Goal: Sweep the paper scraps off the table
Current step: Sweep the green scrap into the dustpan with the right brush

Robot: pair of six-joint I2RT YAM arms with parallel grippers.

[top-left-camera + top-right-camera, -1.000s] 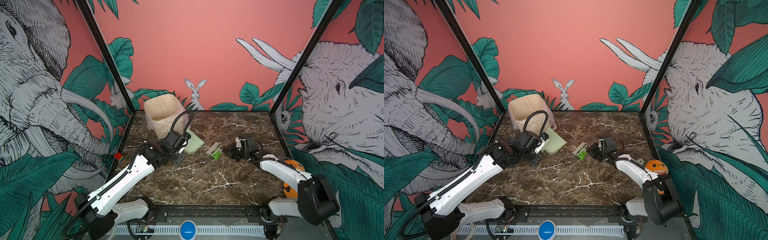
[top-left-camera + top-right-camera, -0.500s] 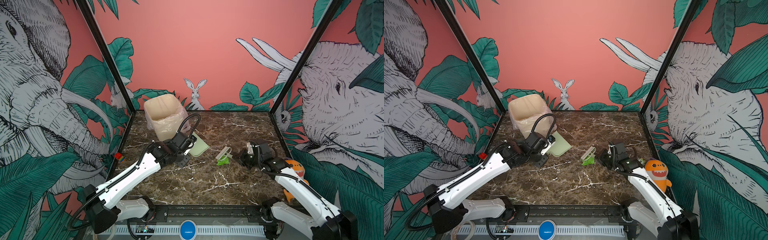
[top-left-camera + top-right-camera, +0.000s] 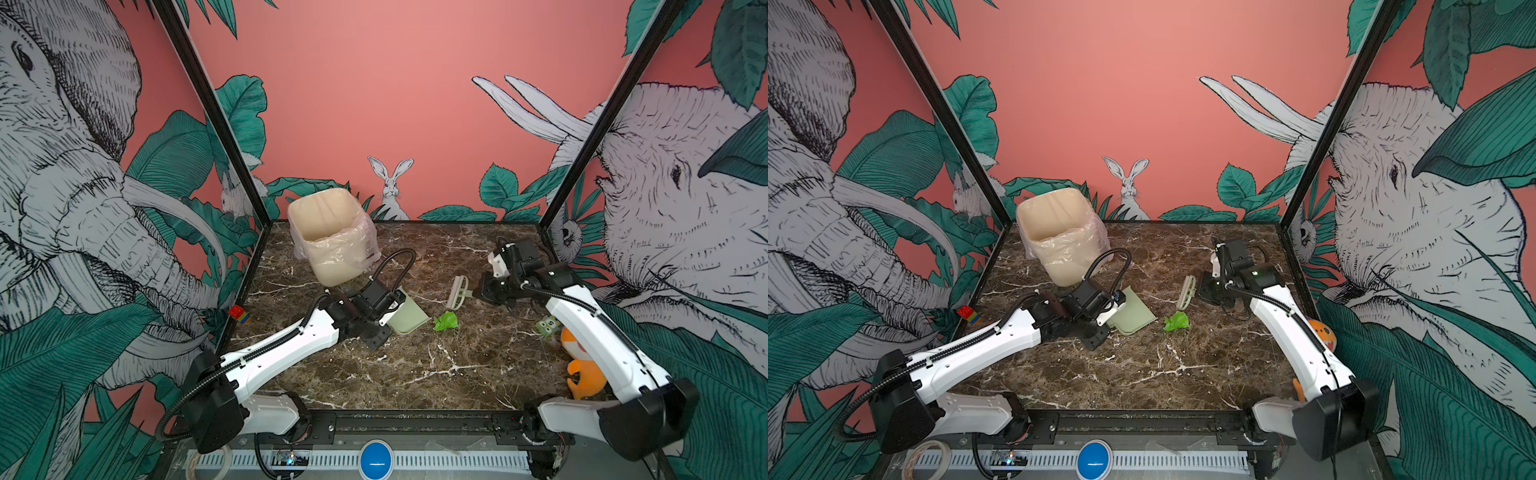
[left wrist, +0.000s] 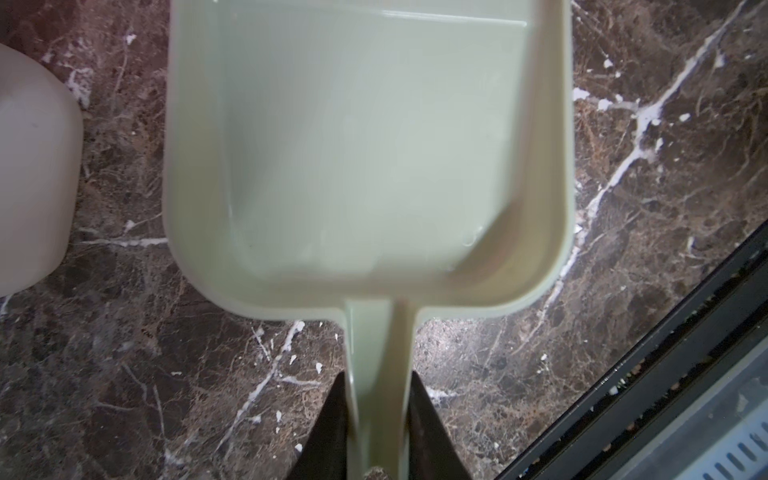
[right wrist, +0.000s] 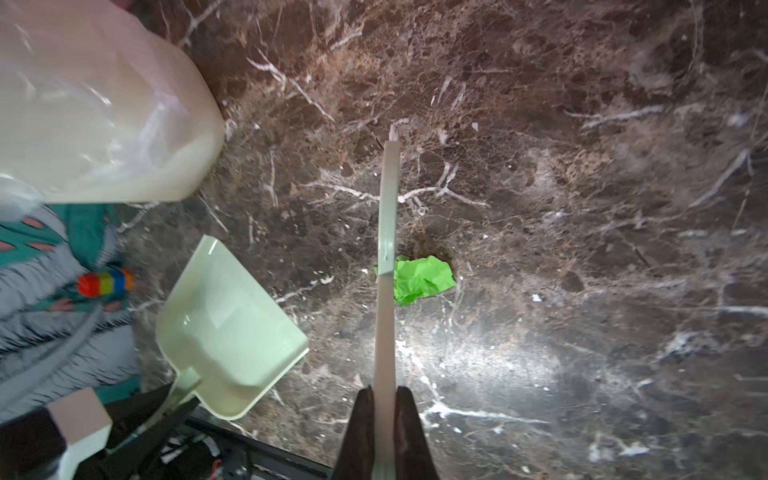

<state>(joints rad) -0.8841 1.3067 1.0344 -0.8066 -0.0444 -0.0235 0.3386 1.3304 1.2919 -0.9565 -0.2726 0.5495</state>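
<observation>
Our left hand [image 4: 380,399] is clenched on the dustpan [image 4: 365,145] by its handle, and our right hand [image 5: 384,411] grasps the brush [image 5: 387,216]. One green paper scrap [image 5: 426,278] lies on the tabletop [image 5: 582,187] ahead of our right hand, just beside the brush, near the dustpan our left hand holds

The paper scrap [image 3: 446,322] is bright green, the dustpan [image 3: 409,318] pale green, the table [image 3: 415,374] dark brown, white-veined.

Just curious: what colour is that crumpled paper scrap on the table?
The paper scrap is bright green, clearest in the right wrist view.
</observation>
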